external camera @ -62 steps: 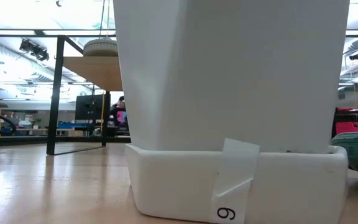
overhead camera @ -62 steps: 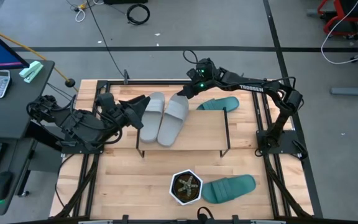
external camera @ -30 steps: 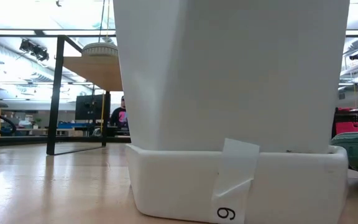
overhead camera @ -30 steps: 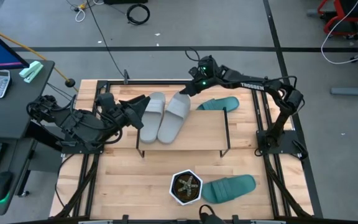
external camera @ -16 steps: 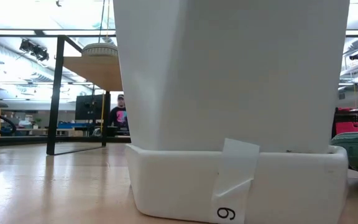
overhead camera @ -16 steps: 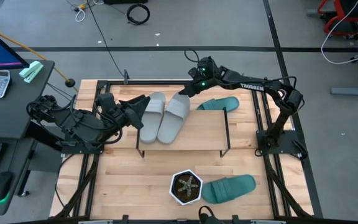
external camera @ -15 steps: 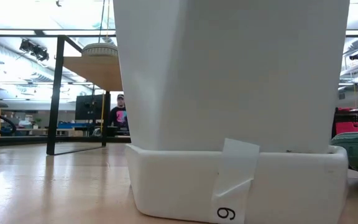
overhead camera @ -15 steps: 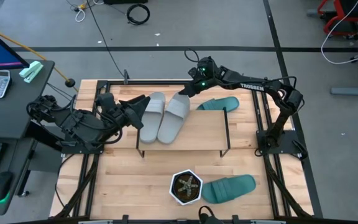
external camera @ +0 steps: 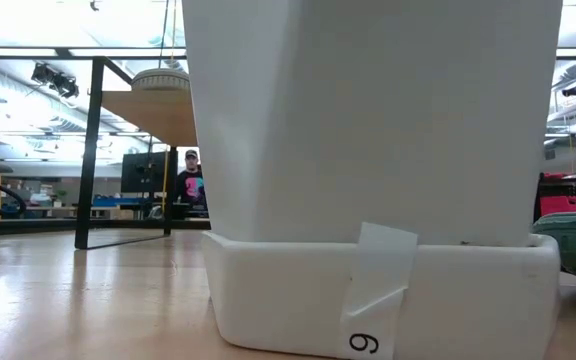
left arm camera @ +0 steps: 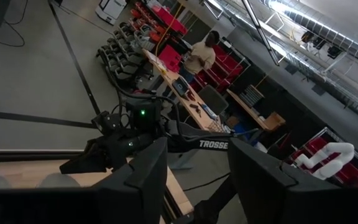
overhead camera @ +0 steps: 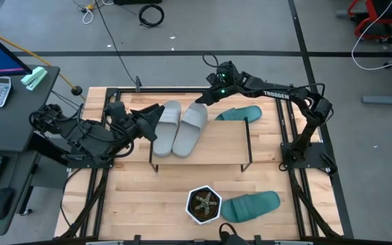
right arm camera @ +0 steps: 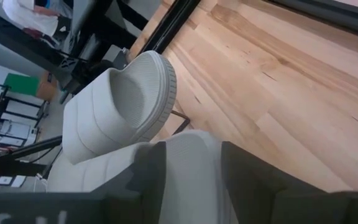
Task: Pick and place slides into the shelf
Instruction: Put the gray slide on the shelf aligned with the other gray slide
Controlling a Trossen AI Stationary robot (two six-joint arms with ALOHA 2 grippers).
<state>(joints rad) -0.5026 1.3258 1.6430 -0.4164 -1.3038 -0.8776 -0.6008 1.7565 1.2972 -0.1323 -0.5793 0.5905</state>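
Two light grey slides (overhead camera: 165, 127) (overhead camera: 190, 128) lie side by side, soles down, on the shelf's wooden top board (overhead camera: 216, 146). One teal slide (overhead camera: 238, 113) lies on the table by the shelf's far right corner. Another teal slide (overhead camera: 250, 205) lies near the table's front edge. My right gripper (right arm camera: 191, 149) is open, slanting down at the right grey slide's far end (right arm camera: 188, 165), one finger on each side of it. My left gripper (left arm camera: 197, 146) is open and level beside the left grey slide, with nothing between its fingers. My right gripper's fingers (right arm camera: 151, 171) stand on either side of the right grey slide's far end, which rests on the shelf board. Whether they touch the slide, I cannot tell.
A white hexagonal pot with a plant (overhead camera: 203, 205) stands near the front edge, next to the teal slide, and fills most of the low view. The shelf's black legs (external camera: 90, 150) stand on the tabletop. Bare wood (overhead camera: 135, 197) lies in front of the shelf. A person shows far behind.
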